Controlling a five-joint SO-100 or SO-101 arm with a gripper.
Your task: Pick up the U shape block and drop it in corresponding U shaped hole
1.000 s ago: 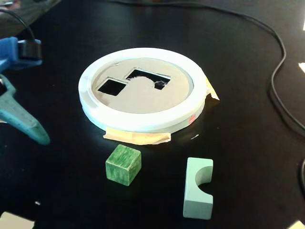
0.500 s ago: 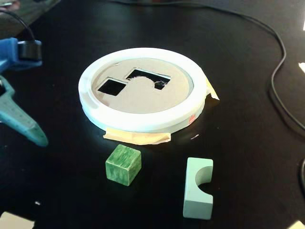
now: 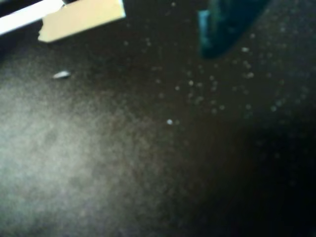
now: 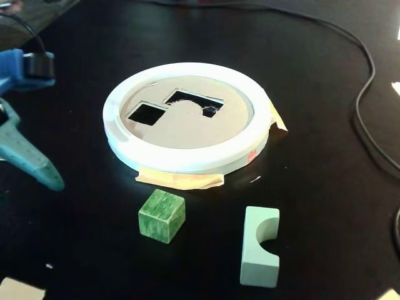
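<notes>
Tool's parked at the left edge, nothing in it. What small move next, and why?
Probably swing the tool right, past the green cube, toward the U shape block. The block lies untouched on the table, notch facing right, in front of the disc, and the tool is far from it.

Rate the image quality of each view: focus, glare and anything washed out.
Wrist view: soft and blurred throughout, with a pale glare patch on the black table; the teal gripper finger is a dark smear. Fixed view: sharp; the U shape block, green cube and U shaped hole read clearly, though the white ring is slightly overexposed.
</notes>
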